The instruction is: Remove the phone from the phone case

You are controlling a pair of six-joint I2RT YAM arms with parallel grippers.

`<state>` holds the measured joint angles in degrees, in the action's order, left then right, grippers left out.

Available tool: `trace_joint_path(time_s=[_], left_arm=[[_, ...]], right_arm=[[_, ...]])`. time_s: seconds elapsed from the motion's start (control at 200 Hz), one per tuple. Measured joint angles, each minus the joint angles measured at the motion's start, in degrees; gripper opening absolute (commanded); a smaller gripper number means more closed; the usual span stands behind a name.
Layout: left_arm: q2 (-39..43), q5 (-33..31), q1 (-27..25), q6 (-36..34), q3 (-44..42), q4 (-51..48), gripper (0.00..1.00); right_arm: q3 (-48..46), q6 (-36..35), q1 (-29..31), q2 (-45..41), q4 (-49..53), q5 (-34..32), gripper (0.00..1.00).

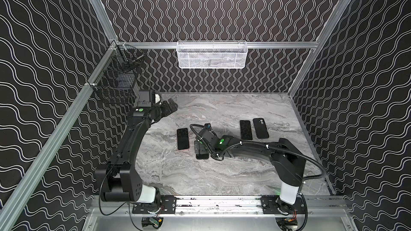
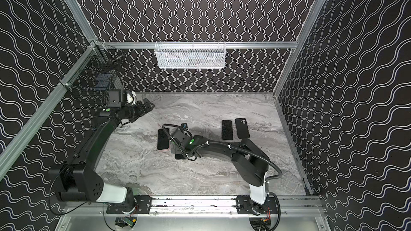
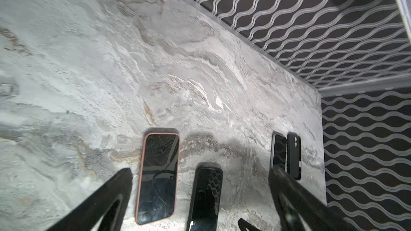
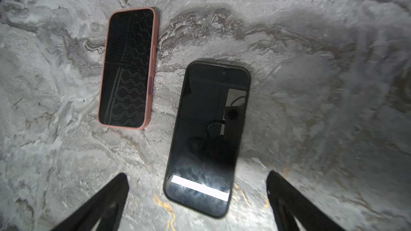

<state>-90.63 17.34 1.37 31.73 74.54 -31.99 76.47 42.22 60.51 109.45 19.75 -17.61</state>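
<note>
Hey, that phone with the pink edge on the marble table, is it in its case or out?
In its case. The pink phone case rims the dark-screened phone on every visible side.

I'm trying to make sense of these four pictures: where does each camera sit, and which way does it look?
Both top views: high overhead, looking down at the grey marble table; the black left arm and right arm show.
Left wrist: on the raised left arm, looking down across the table; the open left gripper shows.
Right wrist: close above the phone in a black case; the open right gripper shows.
Shared: both wrist views show the pink-cased phone beside it.
</note>
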Motion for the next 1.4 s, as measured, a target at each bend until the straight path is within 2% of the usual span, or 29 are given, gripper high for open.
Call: trace_joint_path(time_s=[0.115, 0.34, 0.986, 1.251, 1.401], left_arm=[[0.15, 1.09, 2.73, 1.36, -1.03, 0.90, 0.99], [0.61, 2.93, 4.15, 2.69, -1.73, 2.16, 0.99], [2.01, 4.28, 4.35, 4.13, -2.69, 3.87, 0.99], [2.01, 4.35, 4.42, 4.31, -2.71, 3.87, 0.99], [2.01, 4.44, 4.42, 4.31, -2.71, 3.87, 0.99]], right_arm=[[3.48, 1.75, 0.55, 4.15, 2.69, -0.92, 0.99], [12.35, 4.87, 1.57, 11.41, 9.18, -3.72, 0.99], [15.04, 5.18, 1.73, 15.69, 14.32, -6.23, 0.97], [15.15, 4.85, 1.73, 16.26, 13.88, -5.99, 0.93], [15.78, 4.59, 1.75, 16.79, 13.68, -5.99, 0.88]])
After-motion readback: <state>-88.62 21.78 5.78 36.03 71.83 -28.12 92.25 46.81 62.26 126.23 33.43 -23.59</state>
